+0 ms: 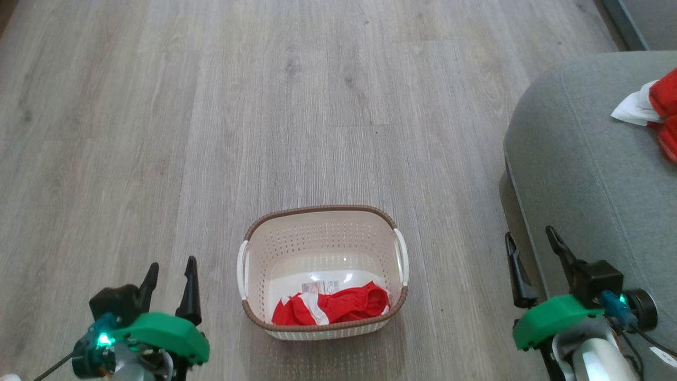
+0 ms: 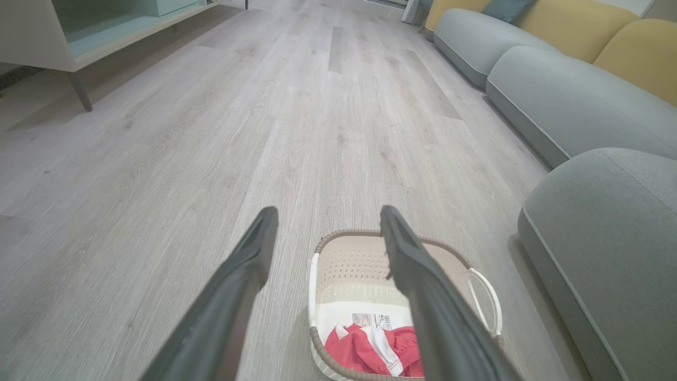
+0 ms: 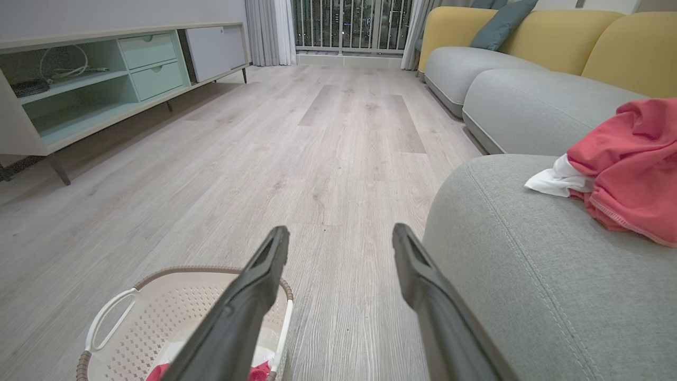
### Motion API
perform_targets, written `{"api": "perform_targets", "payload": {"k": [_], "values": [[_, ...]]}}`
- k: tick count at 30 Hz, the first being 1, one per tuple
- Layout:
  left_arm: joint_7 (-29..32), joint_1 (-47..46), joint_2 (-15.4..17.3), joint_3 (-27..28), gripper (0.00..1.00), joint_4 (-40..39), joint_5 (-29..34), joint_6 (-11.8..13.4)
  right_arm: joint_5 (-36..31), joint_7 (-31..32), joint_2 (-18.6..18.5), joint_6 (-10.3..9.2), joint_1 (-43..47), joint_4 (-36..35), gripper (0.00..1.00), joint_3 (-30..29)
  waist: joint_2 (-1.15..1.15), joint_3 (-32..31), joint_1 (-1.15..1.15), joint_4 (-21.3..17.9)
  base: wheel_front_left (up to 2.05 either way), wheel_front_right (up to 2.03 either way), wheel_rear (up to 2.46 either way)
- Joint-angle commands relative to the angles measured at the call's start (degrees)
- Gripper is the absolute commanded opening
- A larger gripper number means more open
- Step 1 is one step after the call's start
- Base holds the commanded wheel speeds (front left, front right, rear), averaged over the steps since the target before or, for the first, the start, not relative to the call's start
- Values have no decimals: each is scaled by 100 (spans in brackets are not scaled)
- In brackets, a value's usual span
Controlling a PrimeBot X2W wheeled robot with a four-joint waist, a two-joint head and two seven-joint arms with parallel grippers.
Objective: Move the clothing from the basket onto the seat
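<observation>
Though empty, fingers [image 1: 189,288] apart, left hand [image 1: 173,263] beside basket [image 1: 317,208], right hand [image 1: 529,233] beside seat [image 1: 582,159].

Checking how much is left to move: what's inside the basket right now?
Inside the basket, a crumpled heap of red-and-white clothing lies against the near wall, beside a label sticker on its floor. Anything under the heap is covered.

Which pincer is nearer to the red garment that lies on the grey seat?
Right. The right pincer hangs open at the edge of the seat, below the garment in the head view. The left pincer is over the floor, left of the basket.
</observation>
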Motion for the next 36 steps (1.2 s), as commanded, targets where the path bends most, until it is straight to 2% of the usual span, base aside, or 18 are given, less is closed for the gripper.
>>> {"api": "perform_targets", "payload": {"k": [1, 15, 20, 25, 29, 36], "values": [[-56, -139, 39, 189, 100, -204, 31, -46, -32, -37, -30, -2, -121, -150, 100, 117, 0, -1, 1, -7, 0, 0, 0], [-56, -113, 36, 61, 100, -260, -81, 16, -50, -37, -29, -2, -153, -141, 100, 94, 0, 27, 1, -30, 0, 0, 0], [-56, -209, 36, -27, 100, -250, -30, 18, -45, -37, -29, -2, -238, -221, 100, 83, 0, 249, 1, -70, 0, 0, 0], [-56, -574, 36, -218, 100, -58, 196, 38, -37, -37, -29, -2, -474, -358, 100, 16, 0, 717, 1, -132, 0, 0, 0], [6, -1275, 36, -637, 100, 478, 526, -20, -54, -37, -29, -2, -790, -515, 100, -62, 0, 1296, 1, -206, 0, 0, 0], [616, -2839, 40, -1400, 100, 1395, 1154, -116, -13, -37, -29, -2, -1475, -830, 100, -139, 0, 2615, 1, -434, 0, 0, 0]]}}
